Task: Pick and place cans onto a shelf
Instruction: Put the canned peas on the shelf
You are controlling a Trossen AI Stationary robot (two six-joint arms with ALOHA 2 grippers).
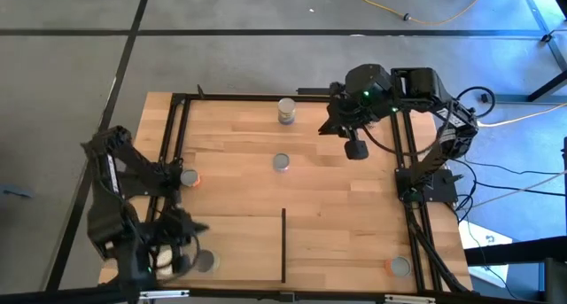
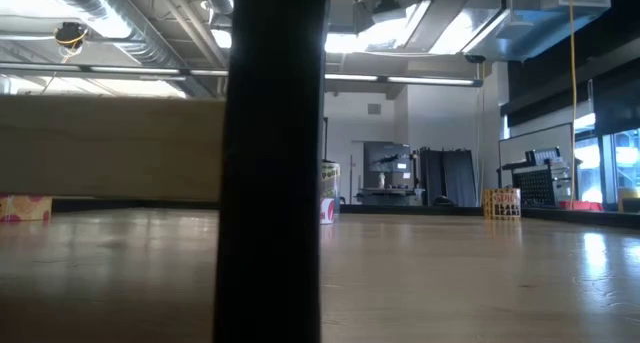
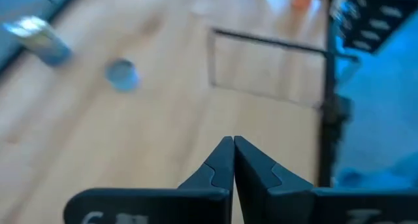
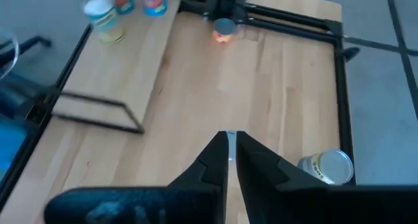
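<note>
Left gripper (image 3: 233, 160): fingertips together, empty, at the table's 8 o'clock corner beside cans (image 1: 205, 261) already grouped on the shelf (image 1: 232, 251), presumably just freed for another fetch. Right gripper (image 4: 229, 160): fingers nearly touching, empty, moving at 1 o'clock. Unshelved cans: centre (image 1: 281, 162), 12 o'clock (image 1: 286, 111), 9 o'clock (image 1: 188, 177), 5 o'clock (image 1: 400, 267).

far can (image 1: 286, 111): table's (image 1: 354, 215) far edge, centre
middle can (image 1: 281, 162): nearer, just behind divider (image 1: 283, 245)
left can (image 1: 188, 177): at left frame
near-right can (image 1: 400, 267): table's right corner
</note>
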